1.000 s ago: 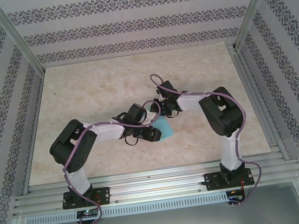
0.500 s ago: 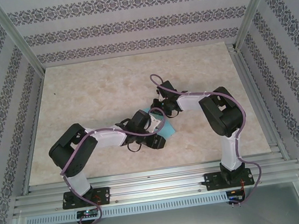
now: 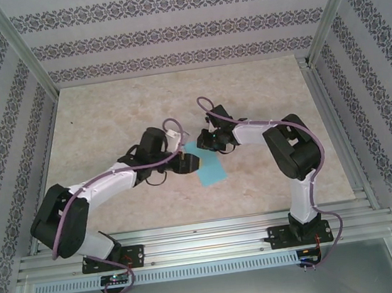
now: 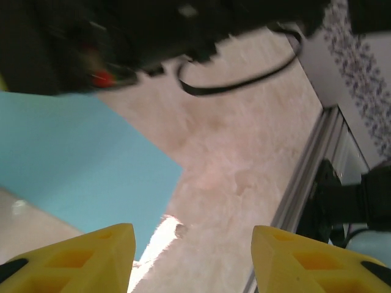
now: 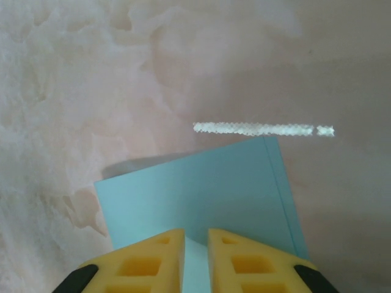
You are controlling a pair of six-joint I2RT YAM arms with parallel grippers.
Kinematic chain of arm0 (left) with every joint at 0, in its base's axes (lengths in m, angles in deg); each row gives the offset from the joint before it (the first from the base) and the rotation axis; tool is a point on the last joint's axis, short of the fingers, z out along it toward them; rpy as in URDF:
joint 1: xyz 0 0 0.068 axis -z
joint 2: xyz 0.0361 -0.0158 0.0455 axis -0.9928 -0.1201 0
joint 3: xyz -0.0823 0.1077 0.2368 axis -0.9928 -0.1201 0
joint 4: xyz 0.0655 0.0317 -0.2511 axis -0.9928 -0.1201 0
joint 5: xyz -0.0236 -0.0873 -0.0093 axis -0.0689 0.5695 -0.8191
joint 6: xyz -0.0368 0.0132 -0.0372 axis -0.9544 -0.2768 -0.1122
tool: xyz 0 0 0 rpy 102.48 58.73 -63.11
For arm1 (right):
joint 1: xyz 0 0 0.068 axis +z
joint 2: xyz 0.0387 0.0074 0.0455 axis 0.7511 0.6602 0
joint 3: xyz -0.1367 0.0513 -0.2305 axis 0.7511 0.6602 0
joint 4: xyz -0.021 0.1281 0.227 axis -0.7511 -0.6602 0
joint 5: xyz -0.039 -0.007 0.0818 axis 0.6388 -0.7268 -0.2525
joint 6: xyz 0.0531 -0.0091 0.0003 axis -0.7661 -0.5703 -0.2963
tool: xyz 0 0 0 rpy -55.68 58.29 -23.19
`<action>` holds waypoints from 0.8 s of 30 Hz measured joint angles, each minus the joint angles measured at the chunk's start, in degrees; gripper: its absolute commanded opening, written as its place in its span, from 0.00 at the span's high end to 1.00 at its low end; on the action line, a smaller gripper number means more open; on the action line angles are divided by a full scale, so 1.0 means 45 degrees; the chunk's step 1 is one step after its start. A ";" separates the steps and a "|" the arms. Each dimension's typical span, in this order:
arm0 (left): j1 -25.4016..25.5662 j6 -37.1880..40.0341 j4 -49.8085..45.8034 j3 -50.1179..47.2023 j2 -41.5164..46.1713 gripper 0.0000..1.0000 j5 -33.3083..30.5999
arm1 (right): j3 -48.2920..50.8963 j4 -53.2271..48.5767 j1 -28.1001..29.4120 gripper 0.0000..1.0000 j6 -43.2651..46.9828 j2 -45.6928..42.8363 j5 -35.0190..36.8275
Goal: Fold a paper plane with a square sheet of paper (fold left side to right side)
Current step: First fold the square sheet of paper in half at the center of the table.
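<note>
At centre of top view the paper [image 3: 208,168] lies flat, a rectangle w/ doubled edge: 1st fold looks done, nose + wing folds left. My left gripper [image 4: 192,244] is spread, empty; right gripper [image 5: 195,235] nearly closed at paper's edge, cannot tell if pinching.

- No text, label, brand, number or sign can be read in any of the views.
</note>
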 measured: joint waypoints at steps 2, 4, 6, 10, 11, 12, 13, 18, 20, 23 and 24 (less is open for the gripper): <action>-0.1137 -0.0379 -0.0010 -0.0107 0.0010 0.46 0.0024 | 0.0005 -0.0379 -0.0005 0.75 0.0146 -0.0432 0.0073; -0.1967 -0.0699 -0.0034 -0.0121 -0.0189 0.47 0.0044 | 0.0005 -0.0758 -0.0029 0.71 0.0355 -0.1083 0.0160; -0.2419 -0.0928 -0.0073 -0.0102 -0.0554 0.47 0.0034 | 0.0019 -0.1088 -0.0073 0.65 0.0636 -0.1919 0.0272; -0.2511 -0.1292 -0.0185 0.0248 -0.1681 0.48 0.0117 | 0.0539 -0.1273 -0.0301 0.58 0.1132 -0.3279 0.0287; -0.2511 -0.1423 -0.0165 0.0350 -0.1957 0.49 0.0175 | 0.0767 -0.1277 -0.0321 0.57 0.1214 -0.3449 0.0277; -0.2511 -0.1588 -0.0097 0.0457 -0.2288 0.49 0.0238 | 0.1093 -0.1302 -0.0389 0.56 0.1350 -0.3585 0.0267; -0.2511 -0.1763 -0.0029 0.0563 -0.2608 0.49 0.0325 | 0.1433 -0.1350 -0.0398 0.56 0.1413 -0.3633 0.0267; -0.2511 -0.2506 0.0491 0.1069 -0.4114 0.51 0.0563 | 0.3065 -0.1744 -0.0393 0.58 0.1559 -0.3633 0.0102; -0.2511 -0.2735 0.0714 0.1268 -0.4575 0.52 0.0661 | 0.3589 -0.1783 -0.0393 0.61 0.1559 -0.3677 0.0010; -0.2497 -0.3084 0.1054 0.1477 -0.4959 0.54 0.0758 | 0.4250 -0.1603 -0.0398 0.66 0.1486 -0.3939 -0.0102; -0.2492 -0.3172 0.1141 0.1511 -0.4969 0.55 0.0797 | 0.4367 -0.1569 -0.0413 0.67 0.1413 -0.4104 -0.0160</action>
